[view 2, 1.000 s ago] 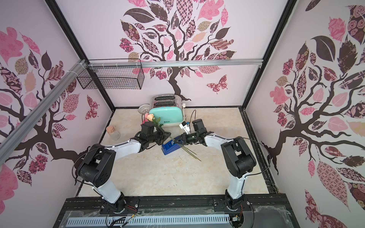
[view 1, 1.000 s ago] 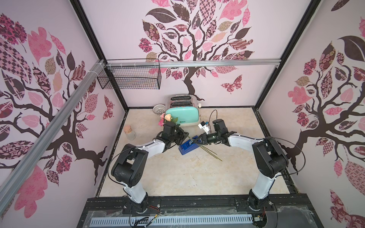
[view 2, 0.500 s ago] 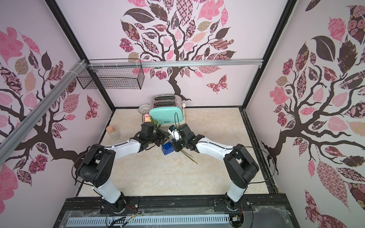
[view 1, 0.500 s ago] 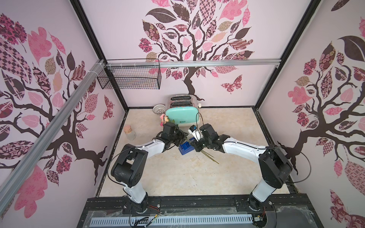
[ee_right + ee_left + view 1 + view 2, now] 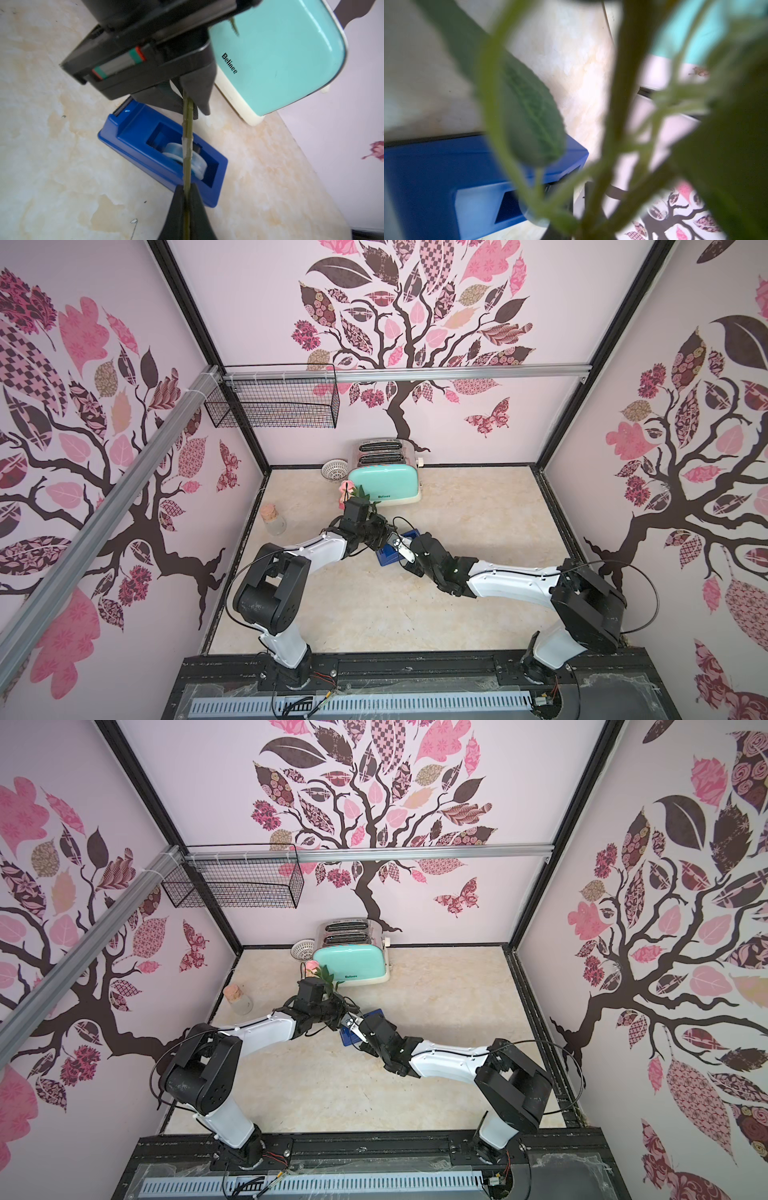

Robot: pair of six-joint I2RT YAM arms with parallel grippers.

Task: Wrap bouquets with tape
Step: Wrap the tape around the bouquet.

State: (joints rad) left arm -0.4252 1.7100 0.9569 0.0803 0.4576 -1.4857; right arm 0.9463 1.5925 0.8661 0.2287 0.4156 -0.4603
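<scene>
The bouquets' pink roses (image 5: 348,489) and leaves stick up behind my left wrist in both top views, roses (image 5: 314,968) in front of the toaster. Thin green stems (image 5: 187,170) run straight between both grippers above the blue dispenser (image 5: 135,133). My left gripper (image 5: 188,104) is shut on the stems at the flower end. My right gripper (image 5: 186,188) is shut on them lower down. A strip of clear tape (image 5: 188,143) sits around the stems between the two grips. The tape roll (image 5: 197,166) lies in the dispenser's well. Blurred leaves (image 5: 529,116) fill the left wrist view.
A mint toaster (image 5: 384,487) stands just behind the grippers, with a silver toaster (image 5: 384,450) and a small white basket (image 5: 334,469) further back. A corked glass jar (image 5: 273,520) stands at the left wall. A wire basket (image 5: 274,400) hangs on the back rail.
My right arm has turned its gripper about a quarter turn, nearly on the spot, and its gripper now holds the stems close to the left gripper. The left arm has stayed put.
</scene>
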